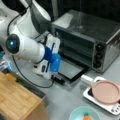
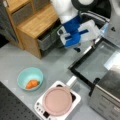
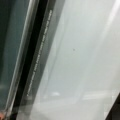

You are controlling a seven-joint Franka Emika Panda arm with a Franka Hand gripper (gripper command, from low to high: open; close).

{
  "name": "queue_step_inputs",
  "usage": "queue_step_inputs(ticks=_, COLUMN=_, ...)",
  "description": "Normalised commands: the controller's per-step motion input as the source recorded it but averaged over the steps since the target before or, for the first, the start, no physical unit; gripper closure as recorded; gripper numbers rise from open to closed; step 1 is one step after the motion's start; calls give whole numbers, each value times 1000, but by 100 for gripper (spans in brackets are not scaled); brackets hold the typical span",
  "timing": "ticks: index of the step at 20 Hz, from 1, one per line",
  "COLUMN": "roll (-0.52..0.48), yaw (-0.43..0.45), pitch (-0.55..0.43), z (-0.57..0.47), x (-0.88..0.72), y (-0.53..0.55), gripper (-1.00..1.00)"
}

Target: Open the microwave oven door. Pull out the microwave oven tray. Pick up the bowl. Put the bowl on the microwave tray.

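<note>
The silver microwave oven [image 1: 85,32] stands at the back, its three black knobs [image 1: 98,55] on the right. The microwave oven door [image 1: 71,70] is folded down flat, and its dark glass [image 2: 97,62] shows in both front views. My gripper [image 1: 57,60] hangs over the door's outer left edge, close to the handle [image 2: 83,53]. The wrist view is filled with the door glass [image 3: 75,57] and its metal bar [image 3: 21,62]. The teal bowl [image 2: 30,78] with the orange piece of food [image 2: 32,83] sits on the table, well apart from the gripper. The microwave oven tray is hidden in the dark cavity [image 1: 75,46].
A pink plate [image 1: 106,91] rests on a white hot plate [image 2: 75,100] beside the oven's knob end, next to the bowl [image 1: 83,113]. A wooden cabinet [image 2: 32,22] with drawers stands on the arm's side. Grey tabletop [image 2: 55,62] lies between the bowl and the door.
</note>
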Motion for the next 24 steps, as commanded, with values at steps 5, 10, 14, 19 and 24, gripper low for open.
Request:
queue_step_inputs(ticks=5, roll=116, yaw=317, pitch=110, z=35, x=214, y=-252, gripper=-100)
queue_step_inputs(ticks=10, roll=245, yaw=299, pitch=44, z=122, x=0, y=52, gripper=-100)
queue_step_inputs(ticks=14, roll=311, yaw=249, pitch=-82, z=127, x=-119, y=313, gripper=-100)
queue_step_inputs(ticks=19, roll=279, yaw=174, pitch=-189, z=-28, x=-30, y=283, gripper=-100)
queue_step_inputs(ticks=24, roll=327, yaw=144, pitch=-214, z=-180, x=27, y=151, gripper=-100)
